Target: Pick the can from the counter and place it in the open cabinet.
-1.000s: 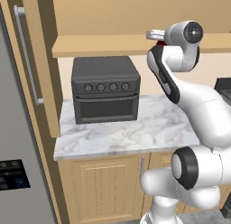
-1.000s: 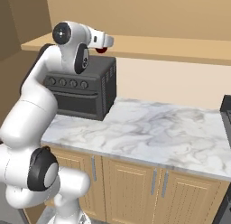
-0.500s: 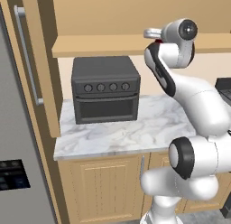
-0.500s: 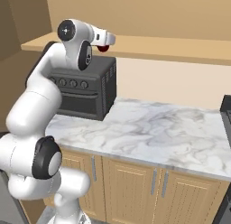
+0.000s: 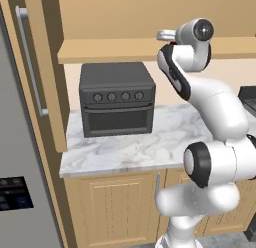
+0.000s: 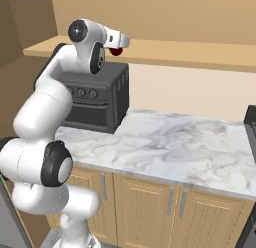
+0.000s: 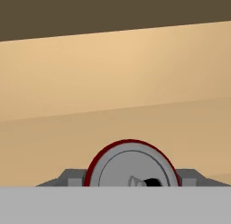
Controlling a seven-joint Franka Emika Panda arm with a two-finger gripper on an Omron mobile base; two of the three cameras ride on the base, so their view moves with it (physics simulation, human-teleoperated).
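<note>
While the white arm reaches up to the front edge of the light tan wooden wall cabinet [image 5: 150, 49], we see its claw [image 6: 118, 46] raised level with the cabinet's flat shelf floor. Its jaws are closed on the small red cylindrical drink can [image 6: 116, 51], which shows as a red patch just under the white hand in the right base view. In the hand view the can [image 7: 131, 166] faces us end-on, silvery top ringed in red, with a grey finger [image 7: 72, 178] touching it on each side and the tan shelf boards beyond. In the left base view a sliver of red [image 5: 173, 42] peeks out beside the wrist, at the shelf's lip.

Below, the broad white marble desk [image 5: 150, 142] with grey veining carries a dark grey toaster oven [image 5: 116, 98], set towards its left end, beneath the shelf. The cabinet's tall door with its long metal bar handle [image 5: 30, 62] stands open at the left. Panelled wooden base cabinets [image 6: 165, 207] sit under the desk.
</note>
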